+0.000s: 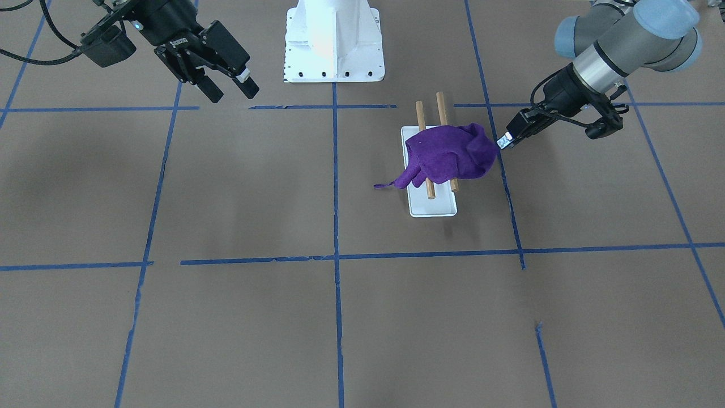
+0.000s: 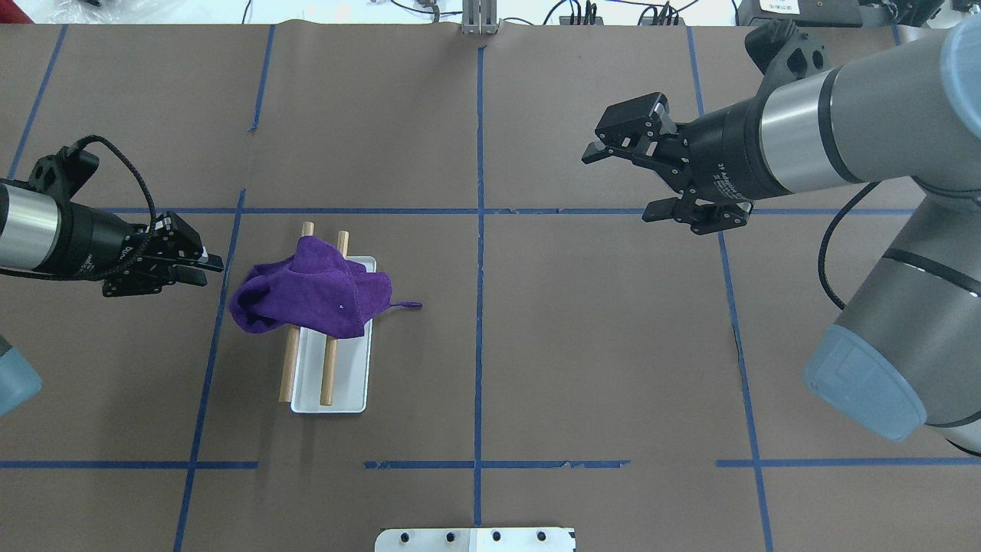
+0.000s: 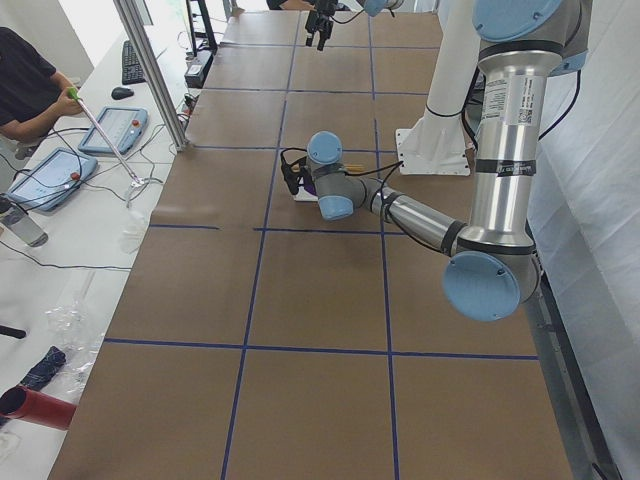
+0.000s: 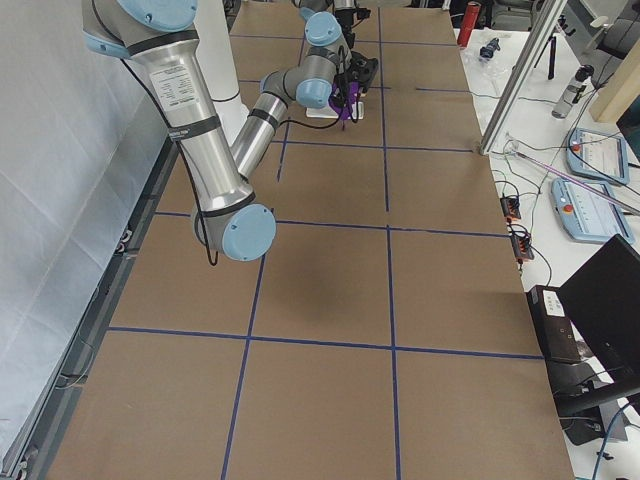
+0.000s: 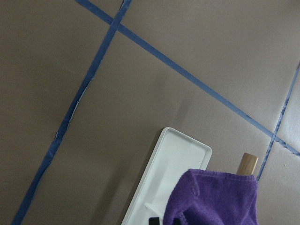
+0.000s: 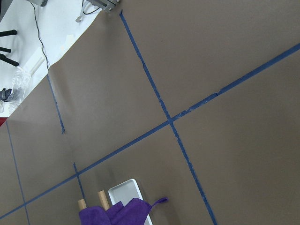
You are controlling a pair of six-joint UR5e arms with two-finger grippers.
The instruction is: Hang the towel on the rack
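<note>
The purple towel (image 1: 450, 156) lies bunched over the two wooden dowel bars (image 1: 420, 113) of the rack, whose white base (image 1: 431, 207) shows below it. The overhead view shows the towel (image 2: 306, 295) over the bars (image 2: 290, 368), a thin loop trailing to the right. My left gripper (image 2: 208, 272) is level with the towel's left edge, a small gap away, partly open and empty; it also shows in the front view (image 1: 504, 141). My right gripper (image 2: 617, 184) is open and empty, raised far to the right. The left wrist view shows the towel (image 5: 220, 199) and the base (image 5: 173, 168).
The large white bolted pedestal (image 1: 334, 45) stands at the robot's side of the table. Blue tape lines (image 2: 479, 307) divide the brown table cover into squares. Operators' tablets and cables (image 3: 50, 170) lie on a side table beyond the far edge.
</note>
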